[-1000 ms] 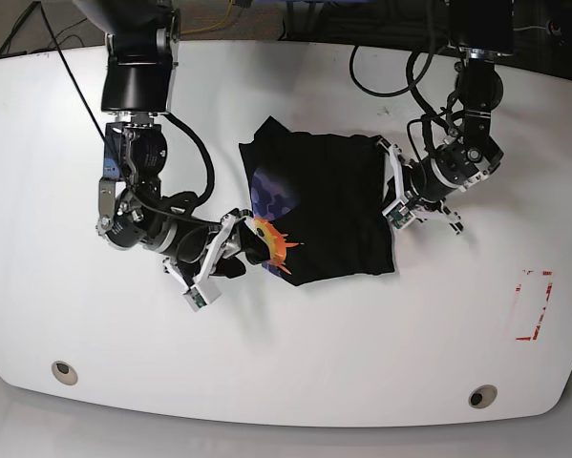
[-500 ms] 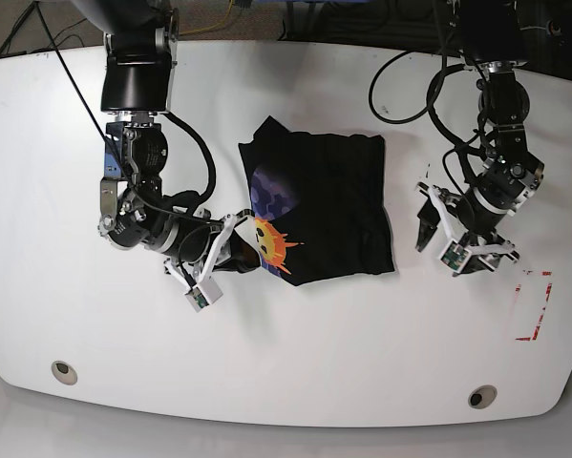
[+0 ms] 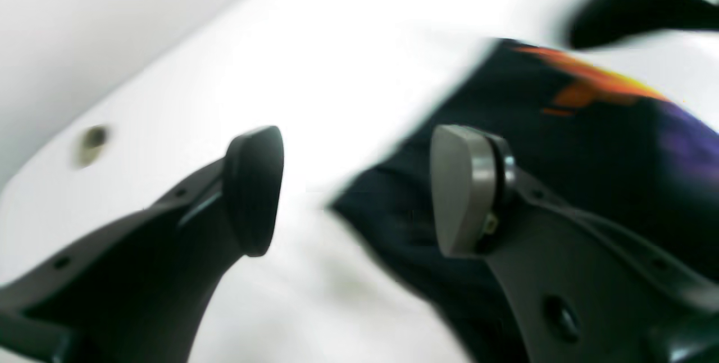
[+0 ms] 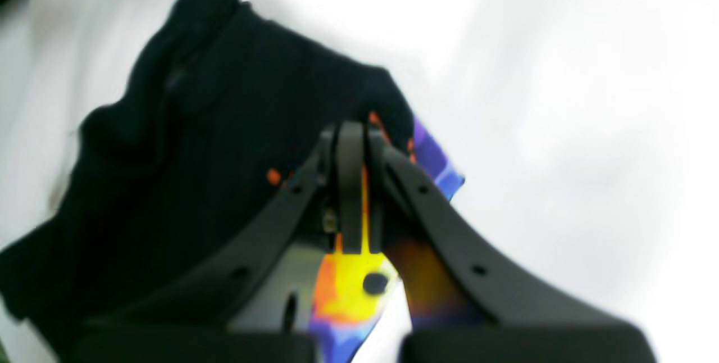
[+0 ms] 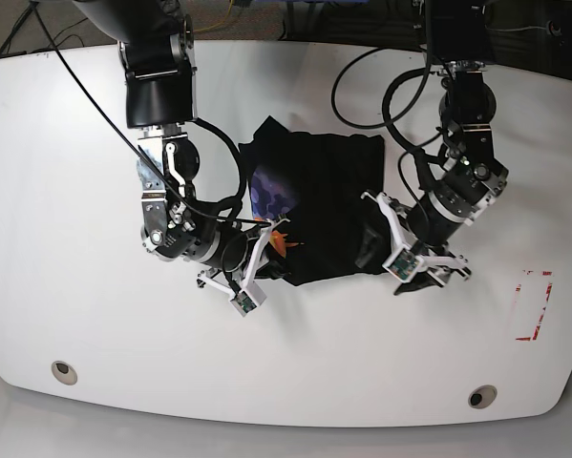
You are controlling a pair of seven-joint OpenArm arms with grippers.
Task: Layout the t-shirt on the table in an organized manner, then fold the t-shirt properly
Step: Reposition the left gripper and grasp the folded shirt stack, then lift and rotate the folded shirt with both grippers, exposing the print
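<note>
Soft black t-shirt (image 5: 328, 205) folded roughly square on glossy table (image 5: 75, 286)

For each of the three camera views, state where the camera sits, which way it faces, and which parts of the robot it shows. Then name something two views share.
Base: high above, looking down on the table, the t-shirt and both arms.
Left wrist: on the left arm, looking past the open left gripper at the shirt's edge.
Right wrist: on the right arm, looking along the right gripper, shut on the t-shirt's printed edge.
Shared: both wrist views show the orange print.
</note>
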